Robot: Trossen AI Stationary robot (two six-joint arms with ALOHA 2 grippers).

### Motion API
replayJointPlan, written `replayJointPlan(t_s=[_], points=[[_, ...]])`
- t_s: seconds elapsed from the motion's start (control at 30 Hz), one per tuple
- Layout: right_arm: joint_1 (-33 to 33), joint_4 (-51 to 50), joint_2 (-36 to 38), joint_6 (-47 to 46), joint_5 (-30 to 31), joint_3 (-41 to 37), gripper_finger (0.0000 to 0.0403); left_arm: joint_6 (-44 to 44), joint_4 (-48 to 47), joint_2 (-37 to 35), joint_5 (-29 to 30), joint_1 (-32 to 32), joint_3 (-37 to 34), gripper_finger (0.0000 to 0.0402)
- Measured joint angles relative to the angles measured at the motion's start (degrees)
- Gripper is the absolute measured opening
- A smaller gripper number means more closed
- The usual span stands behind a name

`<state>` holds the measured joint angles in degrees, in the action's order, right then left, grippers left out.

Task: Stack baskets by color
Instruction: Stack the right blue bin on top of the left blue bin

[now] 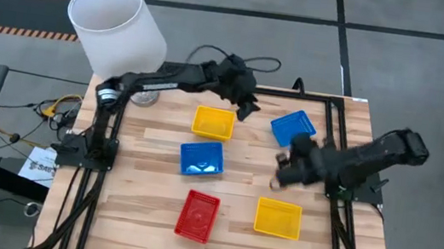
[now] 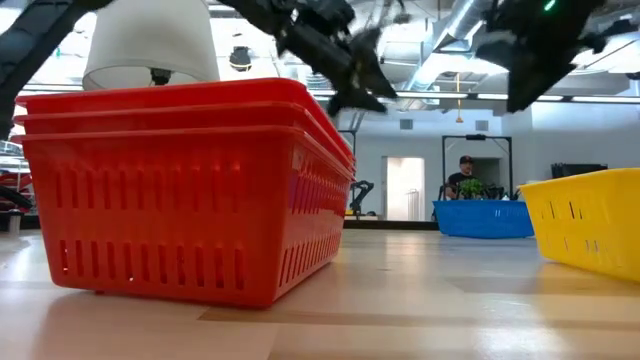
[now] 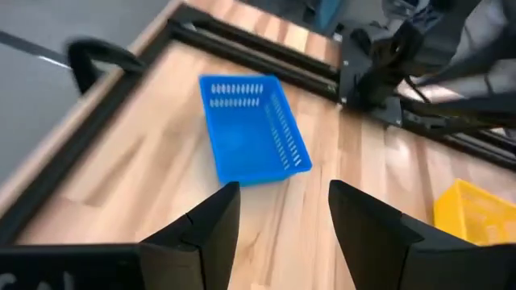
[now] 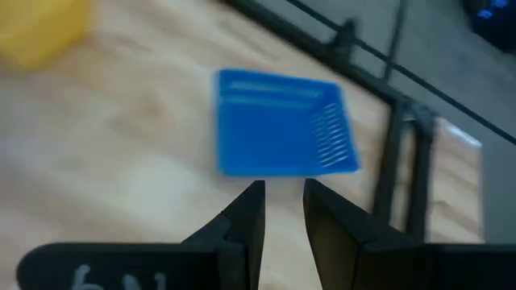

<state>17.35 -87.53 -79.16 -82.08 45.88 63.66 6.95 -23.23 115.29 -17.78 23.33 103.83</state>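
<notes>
**A:** How far along is the sorting?

**B:** Partly done, I'd judge. The red perforated plastic baskets [image 2: 190, 190] already sit nested as one stack, which the low view shows by its layered rims. In the overhead view five basket spots show on the wooden worktop [image 1: 141, 217], using the central blue mesh basket [image 1: 202, 158] as landmark: the red stack just nearer the front edge, a yellow mesh basket [image 1: 213, 122] just behind it, a second yellow mesh basket [image 1: 278, 217] off to the front right, and a lone blue mesh basket [image 1: 293, 126] to the back right.

**A:** So what's left?

**B:** The blues and yellows both lie in two separate places, so each colour needs merging. Whether any of those is already doubled, I cannot tell.

**A:** Anything inside them?

**B:** Nothing visible but other baskets.

**A:** And the claws?

**B:** The left claw [image 3: 282, 221] hangs parted and empty, just short of the lone blue basket. The right claw [image 1: 277, 176] sits right of the central blue one, slightly parted, gripping nothing.
</notes>
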Motion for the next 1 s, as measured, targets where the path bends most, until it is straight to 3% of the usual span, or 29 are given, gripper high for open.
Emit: replayJointPlan(t_s=[0.2, 0.33, 0.47, 0.67, 0.87, 1.0], points=[[-19.43, 23.75, 8.81, 30.69, -0.53, -10.20, 0.0139, -1.11, -4.38, -9.14, 0.45, -0.92, 0.00, 0.0178], [-33.40, 42.13, 12.89, 50.86, -13.78, -18.17, 0.0178, -0.48, -5.27, -15.88, -1.88, -2.54, 0.09, 0.0178], [-43.26, 51.75, 12.37, 60.06, -23.13, -24.24, 0.0213, -1.84, -6.66, -20.64, 0.99, -5.43, 0.17, 0.0178], [-44.64, 55.04, 6.53, 66.13, -27.08, -25.69, 0.0226, -1.02, -11.39, -24.88, 6.41, -10.00, -1.23, 0.0178], [-41.53, 59.66, 2.81, 67.19, -27.81, -25.60, 0.0224, 1.29, -6.71, -33.71, 16.90, -16.30, -11.04, 0.0178], [-38.42, 61.10, 0.06, 67.47, -37.81, -25.21, 0.0224, 3.87, 1.57, -40.19, 26.29, -19.19, -22.34, 0.0178]])
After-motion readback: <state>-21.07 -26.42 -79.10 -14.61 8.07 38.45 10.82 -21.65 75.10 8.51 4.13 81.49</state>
